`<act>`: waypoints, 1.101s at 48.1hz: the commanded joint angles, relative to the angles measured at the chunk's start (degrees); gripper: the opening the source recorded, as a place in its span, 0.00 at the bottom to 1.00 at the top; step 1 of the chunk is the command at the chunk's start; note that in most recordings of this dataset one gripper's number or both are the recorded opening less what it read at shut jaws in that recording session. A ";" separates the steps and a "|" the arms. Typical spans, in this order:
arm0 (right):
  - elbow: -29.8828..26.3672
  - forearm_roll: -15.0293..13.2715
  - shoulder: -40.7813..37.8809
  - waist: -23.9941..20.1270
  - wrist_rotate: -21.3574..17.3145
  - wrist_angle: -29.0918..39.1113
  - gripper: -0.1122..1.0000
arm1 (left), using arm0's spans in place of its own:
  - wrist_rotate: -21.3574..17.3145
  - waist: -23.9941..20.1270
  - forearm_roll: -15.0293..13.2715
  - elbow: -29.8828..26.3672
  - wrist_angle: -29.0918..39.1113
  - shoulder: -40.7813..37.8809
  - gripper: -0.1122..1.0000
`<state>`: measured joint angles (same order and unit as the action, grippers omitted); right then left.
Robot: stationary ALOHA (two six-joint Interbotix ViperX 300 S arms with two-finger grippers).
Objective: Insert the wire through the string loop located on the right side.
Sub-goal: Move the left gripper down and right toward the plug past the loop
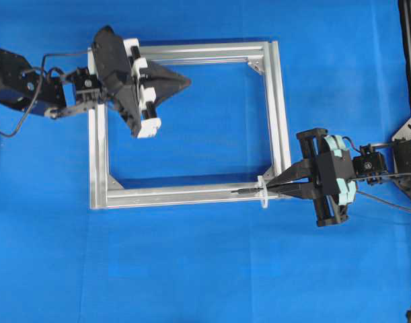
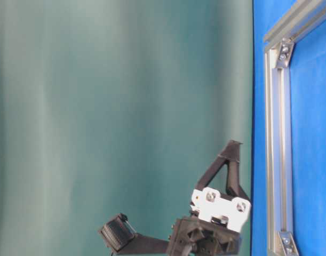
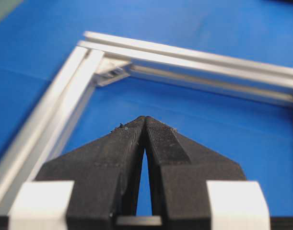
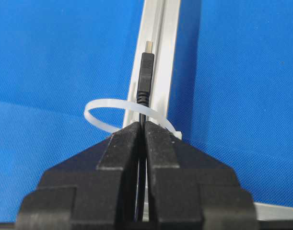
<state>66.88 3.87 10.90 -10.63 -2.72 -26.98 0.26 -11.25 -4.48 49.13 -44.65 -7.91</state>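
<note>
A thin black wire (image 4: 145,76) is pinched between the closed fingers (image 4: 122,153) of the right gripper (image 4: 142,125). In the right wrist view the wire's plug end sticks out straight ahead of the fingertips, over the silver rail of an aluminium frame (image 4: 158,57), with a small metal tip at its far end. A white string loop (image 4: 108,108) arches across the rail just in front of the fingertips. The plug passes over the loop's near band and reaches beyond the loop; from this angle the wire appears to run through it, though that cannot be told for certain.

From overhead, the right gripper (image 1: 276,188) reaches in from the right edge, fingers pointing left and nearly level, at the frame's lower right corner. The wire's tip (image 1: 242,191) lies along the bottom rail, to the left of the loop (image 1: 264,193).

The left gripper (image 1: 185,81) hangs over the upper left part of the frame (image 1: 192,48), pointing right. Its fingers (image 3: 160,139) are pressed together at the tips and hold nothing. A blue cloth (image 1: 205,269) covers the table beneath everything.
</note>
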 commanded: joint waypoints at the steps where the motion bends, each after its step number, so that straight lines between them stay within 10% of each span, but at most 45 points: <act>1: -0.88 -0.18 0.35 0.09 0.00 -0.53 0.07 | 0.09 2.11 0.18 0.00 -0.26 2.11 0.10; 27: -0.88 -0.18 0.35 0.09 0.26 -0.62 0.07 | 1.93 19.42 0.09 0.97 -0.26 3.96 0.10; 53: -0.97 -0.18 0.35 0.09 0.26 -0.62 0.07 | 4.04 23.38 0.09 0.97 -0.26 4.04 0.10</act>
<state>66.88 3.78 10.90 -10.63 -2.55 -27.07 4.31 11.95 -4.48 50.80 -44.65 -5.19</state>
